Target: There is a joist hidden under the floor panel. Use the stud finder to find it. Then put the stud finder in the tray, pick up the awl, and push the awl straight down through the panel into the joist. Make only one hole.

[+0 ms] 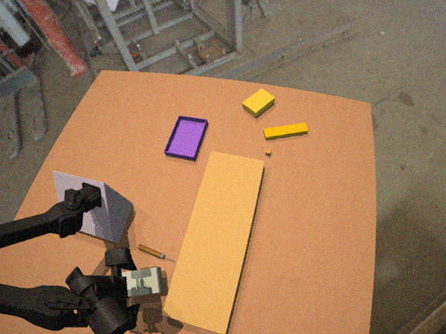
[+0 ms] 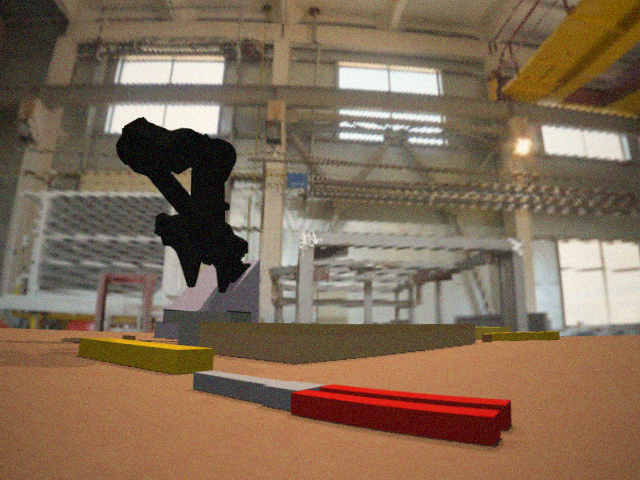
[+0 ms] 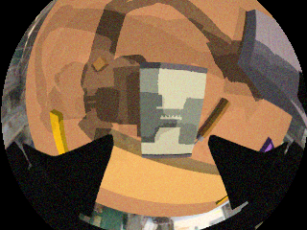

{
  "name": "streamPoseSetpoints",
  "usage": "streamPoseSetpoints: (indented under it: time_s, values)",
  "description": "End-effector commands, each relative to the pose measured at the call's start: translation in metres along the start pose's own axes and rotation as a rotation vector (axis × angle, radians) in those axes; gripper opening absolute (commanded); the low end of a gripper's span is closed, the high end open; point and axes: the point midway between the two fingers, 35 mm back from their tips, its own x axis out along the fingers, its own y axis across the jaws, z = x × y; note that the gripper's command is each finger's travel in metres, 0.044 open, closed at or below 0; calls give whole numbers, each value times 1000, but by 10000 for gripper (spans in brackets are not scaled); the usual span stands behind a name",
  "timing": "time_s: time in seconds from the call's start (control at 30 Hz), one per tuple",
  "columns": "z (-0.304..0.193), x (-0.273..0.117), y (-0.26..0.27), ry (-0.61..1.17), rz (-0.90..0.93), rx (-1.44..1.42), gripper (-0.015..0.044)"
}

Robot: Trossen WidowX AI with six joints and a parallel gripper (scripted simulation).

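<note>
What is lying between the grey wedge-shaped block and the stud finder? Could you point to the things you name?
The awl (image 1: 150,251) (image 3: 214,117), between the wedge-shaped block (image 1: 119,212) (image 3: 269,72) and the stud finder (image 1: 143,281) (image 3: 179,86); top and wrist views show it.

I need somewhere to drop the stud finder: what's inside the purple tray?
Nothing shows inside the purple tray; in the top view, no object covers its floor.

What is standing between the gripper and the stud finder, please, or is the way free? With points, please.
Nothing visible stands between them: the wrist view shows the stud finder (image 1: 142,287) (image 3: 179,86) unobstructed ahead of the open gripper (image 2: 206,289) (image 3: 163,141).
</note>
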Motion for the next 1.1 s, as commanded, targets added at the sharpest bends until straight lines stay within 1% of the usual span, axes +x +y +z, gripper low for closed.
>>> streamPoseSetpoints:
  time_s: [0.0,0.27,1.07]
  values:
    - [3,1,-5,-11,-3,2,440]
    - [3,2,-12,-11,-3,1,440]
    - [6,41,-12,-11,-4,2,440]
